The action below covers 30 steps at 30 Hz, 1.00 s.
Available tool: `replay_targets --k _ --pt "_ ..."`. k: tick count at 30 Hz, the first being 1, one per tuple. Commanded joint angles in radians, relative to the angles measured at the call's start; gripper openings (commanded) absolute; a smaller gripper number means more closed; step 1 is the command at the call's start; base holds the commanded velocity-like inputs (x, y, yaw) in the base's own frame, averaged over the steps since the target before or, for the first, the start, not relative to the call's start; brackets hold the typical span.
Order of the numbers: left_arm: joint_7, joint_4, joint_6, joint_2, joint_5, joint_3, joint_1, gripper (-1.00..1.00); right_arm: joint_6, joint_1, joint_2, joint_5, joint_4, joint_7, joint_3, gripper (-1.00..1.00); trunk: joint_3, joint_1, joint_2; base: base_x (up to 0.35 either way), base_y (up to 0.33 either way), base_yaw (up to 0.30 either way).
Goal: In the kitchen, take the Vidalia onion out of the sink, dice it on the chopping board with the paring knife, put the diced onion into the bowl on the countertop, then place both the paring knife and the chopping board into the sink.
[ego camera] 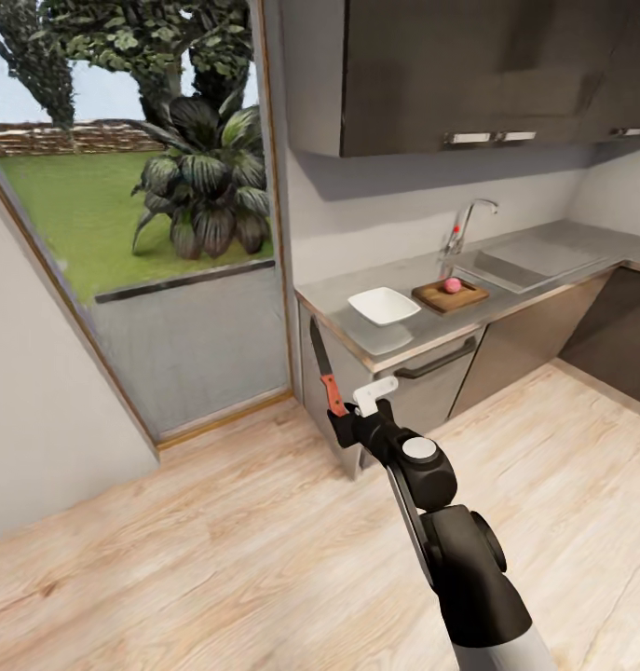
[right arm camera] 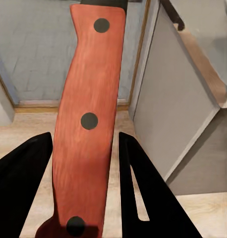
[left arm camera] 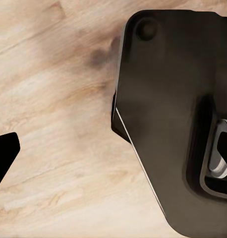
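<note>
The pinkish Vidalia onion (ego camera: 452,285) rests on the dark brown chopping board (ego camera: 430,296) on the grey countertop (ego camera: 343,300). Left of the board stands the white square bowl (ego camera: 384,305). Behind the board lies the steel sink (ego camera: 536,257) with its chrome tap (ego camera: 461,227). My right gripper (ego camera: 341,421) (right arm camera: 84,148) is held over the floor in front of the counter's left end. It is shut on the red handle of the paring knife (ego camera: 332,391) (right arm camera: 88,94), whose dark blade points up. One black fingertip (left arm camera: 5,154) of my left gripper (left arm camera: 113,166) hangs over the wooden floor, with nothing in the gripper.
A tall glass door (ego camera: 142,233) onto a garden stands left of the counter. Dark wall cabinets (ego camera: 469,65) hang above the counter, and a cabinet with a black handle (ego camera: 438,360) sits below it. Light wooden floor (ego camera: 217,540) lies between me and the counter.
</note>
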Motion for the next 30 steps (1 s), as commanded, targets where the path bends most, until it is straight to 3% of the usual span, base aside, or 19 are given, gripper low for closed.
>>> replay_targets --k 1,30 --pt "0.001 -0.002 -0.001 0.0 0.006 -0.002 0.001 1.0 0.004 -0.001 0.0 0.011 -0.001 0.007 0.0 -1.0 -0.002 0.001 -0.002 0.056 -0.32 0.0" --pt "0.001 -0.002 -0.001 0.0 0.006 -0.002 0.001 1.0 0.004 0.0 0.0 0.009 -0.001 0.007 0.0 -1.0 -0.002 0.001 -0.002 0.197 -0.247 0.0"
